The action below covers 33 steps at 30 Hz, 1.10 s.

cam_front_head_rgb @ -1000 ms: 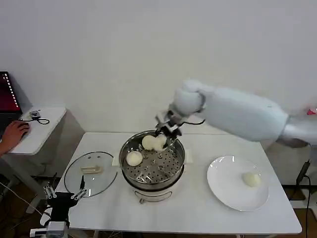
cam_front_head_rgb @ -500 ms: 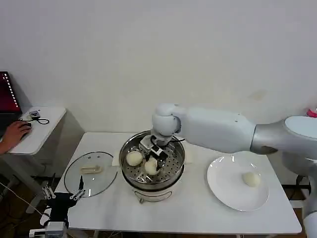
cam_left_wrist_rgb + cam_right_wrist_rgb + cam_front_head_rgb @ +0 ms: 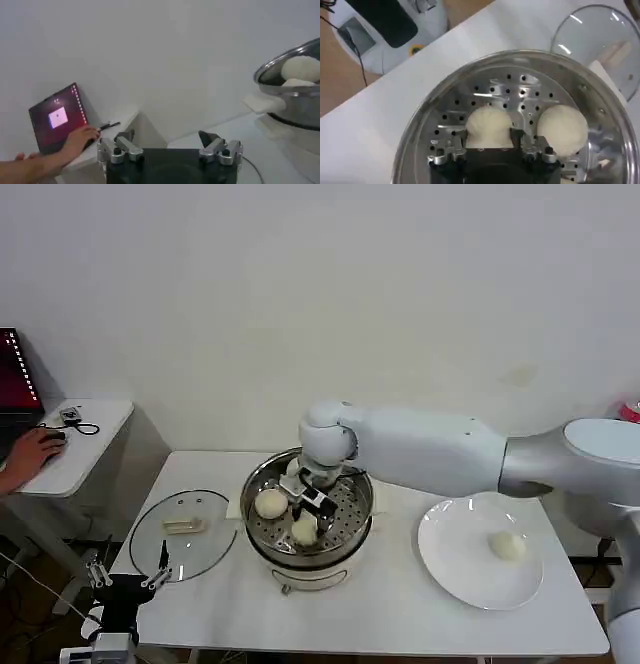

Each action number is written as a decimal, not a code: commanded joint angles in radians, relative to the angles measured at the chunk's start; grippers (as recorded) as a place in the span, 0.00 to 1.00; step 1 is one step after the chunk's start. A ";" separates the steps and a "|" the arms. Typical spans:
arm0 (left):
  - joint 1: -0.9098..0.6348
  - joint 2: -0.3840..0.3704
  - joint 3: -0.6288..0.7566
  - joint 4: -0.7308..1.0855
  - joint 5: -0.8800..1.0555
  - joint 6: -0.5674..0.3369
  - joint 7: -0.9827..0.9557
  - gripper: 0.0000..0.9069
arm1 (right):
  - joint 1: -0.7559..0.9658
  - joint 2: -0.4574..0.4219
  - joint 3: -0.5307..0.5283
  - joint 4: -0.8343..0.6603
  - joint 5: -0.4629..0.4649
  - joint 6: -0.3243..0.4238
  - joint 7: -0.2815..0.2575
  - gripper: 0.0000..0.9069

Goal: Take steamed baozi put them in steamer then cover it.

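Observation:
The steamer [image 3: 252, 492] stands mid-table, its perforated tray [image 3: 515, 95] showing inside the rim. Down inside it, my right gripper [image 3: 306, 506] [image 3: 490, 136] is opening to let go of a steamed baozi [image 3: 304, 531] [image 3: 489, 119], one finger to each side, with the bun down on the tray. Beside it on the tray lies a second baozi [image 3: 270, 503] [image 3: 563, 128]. One more baozi [image 3: 507, 546] rests on the white plate [image 3: 455, 569] at the right. My left gripper [image 3: 126, 577] [image 3: 167, 142] is parked open and empty off the table's left front corner.
The glass lid [image 3: 185, 534] [image 3: 600, 35] lies flat on the table left of the steamer. A small side table [image 3: 85, 439] with a laptop stands further left. The steamer's rim [image 3: 287, 60] shows close by in the left wrist view.
My right gripper swung from the steamer's far rim down into the pot, carrying the baozi towards the tray's near side. The left arm stayed put.

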 commanded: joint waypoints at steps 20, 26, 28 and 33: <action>-0.045 0.061 0.026 0.039 -0.018 0.004 0.008 1.00 | 0.105 -0.504 0.097 0.121 0.080 -0.111 0.164 1.00; -0.069 0.077 0.035 0.049 -0.025 0.003 0.010 1.00 | 0.056 -0.822 0.108 0.188 -0.013 -0.226 0.226 1.00; -0.079 0.087 0.040 0.054 -0.028 0.005 0.011 1.00 | 0.029 -0.869 0.105 0.198 -0.045 -0.216 0.228 1.00; -0.087 0.108 0.047 0.051 -0.029 0.006 0.018 1.00 | -0.150 -0.980 0.196 0.195 -0.123 -0.182 0.229 1.00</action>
